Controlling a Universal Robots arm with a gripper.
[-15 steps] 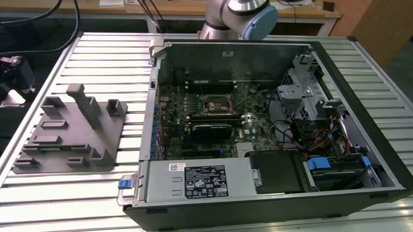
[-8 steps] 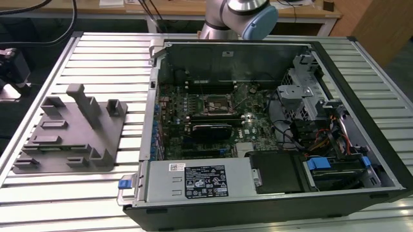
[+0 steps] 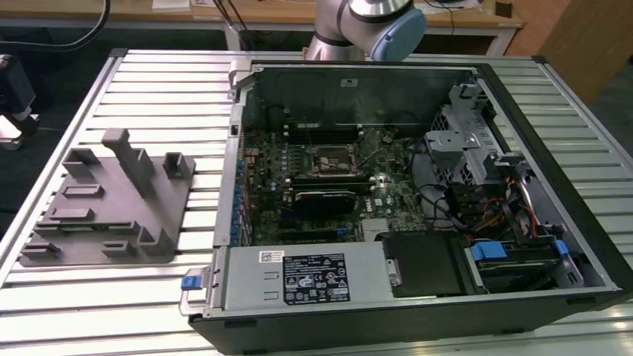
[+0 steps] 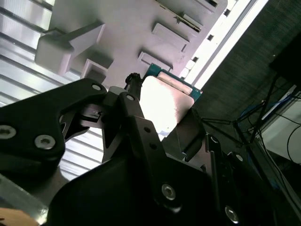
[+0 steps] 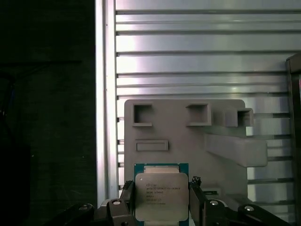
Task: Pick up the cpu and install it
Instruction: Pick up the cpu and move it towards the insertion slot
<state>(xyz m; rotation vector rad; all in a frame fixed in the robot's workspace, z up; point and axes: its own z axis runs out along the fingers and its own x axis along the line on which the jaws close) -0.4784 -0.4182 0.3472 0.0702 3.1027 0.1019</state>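
Claw (image 5: 162, 190) clamped on the cpu (image 5: 161, 200) by its edges, chip held well above the grey tray (image 5: 183, 136). Pickup looks done. The socket (image 3: 331, 159), in the computer case (image 3: 554, 148) beside the tray, looks unfilled, so installing remains.

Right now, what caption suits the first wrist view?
The gripper holds the cpu by opposite edges over the grey tray on the slatted table.

The exterior view looks down from high on the computer case (image 3: 327, 89) and grey tray (image 3: 109, 200). Both wrist views look closely past the gripper (image 5: 161, 188) (image 4: 162, 106) at that tray (image 5: 188, 141) (image 4: 122, 28).
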